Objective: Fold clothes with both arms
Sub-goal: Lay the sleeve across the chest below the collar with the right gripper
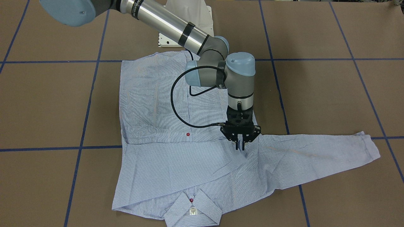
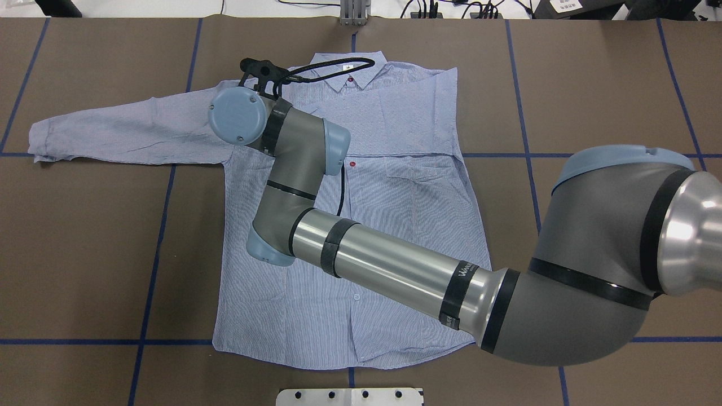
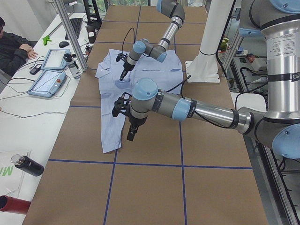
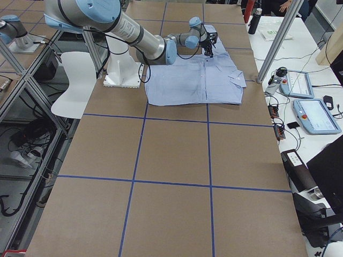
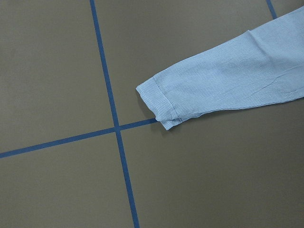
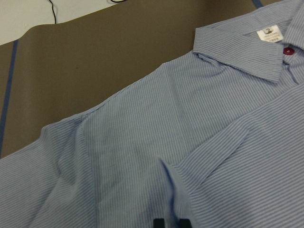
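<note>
Exterior front-facing view shows my right claw [image 1: 240,145] pinched shut on a ridge of the shirt [image 1: 151,104], which lies flat on the table [image 1: 47,104], likely to settle the sleeve [image 1: 176,157] folded across it, while my left claw [image 3: 130,136] hovers near the outstretched cuff [image 5: 159,102], its grip impossible to tell.

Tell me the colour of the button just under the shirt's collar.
Red. The button on the shirt shows best in the right wrist view.
</note>
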Controlling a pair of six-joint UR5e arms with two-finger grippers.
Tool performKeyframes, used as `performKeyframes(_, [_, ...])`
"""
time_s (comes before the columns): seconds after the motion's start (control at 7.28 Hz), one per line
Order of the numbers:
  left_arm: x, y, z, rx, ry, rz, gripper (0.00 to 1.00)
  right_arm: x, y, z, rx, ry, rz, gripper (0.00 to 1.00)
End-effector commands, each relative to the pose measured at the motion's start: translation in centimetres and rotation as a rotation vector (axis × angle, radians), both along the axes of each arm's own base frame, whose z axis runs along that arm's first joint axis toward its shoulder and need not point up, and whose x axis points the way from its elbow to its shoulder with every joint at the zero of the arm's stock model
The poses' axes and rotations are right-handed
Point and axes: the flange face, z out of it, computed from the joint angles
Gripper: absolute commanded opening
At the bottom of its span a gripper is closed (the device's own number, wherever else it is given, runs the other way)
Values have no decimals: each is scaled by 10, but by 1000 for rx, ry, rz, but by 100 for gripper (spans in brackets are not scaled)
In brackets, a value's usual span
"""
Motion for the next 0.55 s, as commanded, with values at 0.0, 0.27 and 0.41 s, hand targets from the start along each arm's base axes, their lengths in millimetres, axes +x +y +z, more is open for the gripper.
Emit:
performKeyframes(0.0, [0, 0, -2, 2, 1, -2, 100, -2, 6, -22, 12, -16, -2, 78])
performKeyframes(0.27, [2, -8, -4, 11, 4, 0, 100, 5, -4, -20, -2, -7, -3, 81])
performKeyframes(0.41, [3, -17, -4, 11, 14, -21, 100, 18, -19, -17, -51, 14, -42, 84])
